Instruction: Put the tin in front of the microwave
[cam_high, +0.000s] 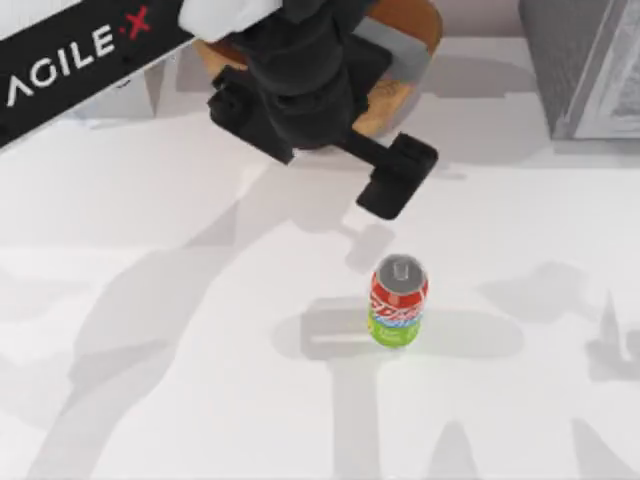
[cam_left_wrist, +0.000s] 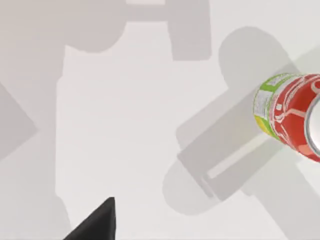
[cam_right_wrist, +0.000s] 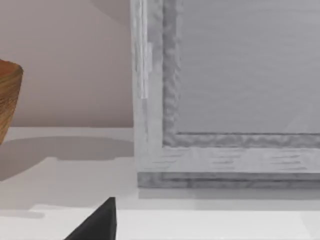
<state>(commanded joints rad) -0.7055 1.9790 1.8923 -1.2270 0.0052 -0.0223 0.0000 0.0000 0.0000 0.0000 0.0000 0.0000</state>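
Lettering first: white "AGILE" plus a red X on the black link of the left arm (cam_high: 80, 50), top-left of the top view. Below that link, a pale box edge sits at the far left by the arm (cam_high: 125, 95); probably the microwave, but I can't confirm, since no dials or window show. Left gripper (cam_high: 395, 180) hangs over bare table (cam_high: 150, 300), up and slightly left of the tin, well clear of it and holding nothing. Can't tell whether its fingers are spread or closed. A wooden basket (cam_high: 425, 30) sits behind the wrist at the table's far edge. Tin (cam_high: 398, 300) stands upright mid-table, alone, pull tab up. Red top with white lettering, too small to read; blue band; lime base. Judgement: tin not yet picked, and the arm looks staged for a descent. Far right: darker grey textured box with pale door frame (cam_high: 580, 70), not the target. The right wrist view faces that box closely, so the right arm looks parked there.
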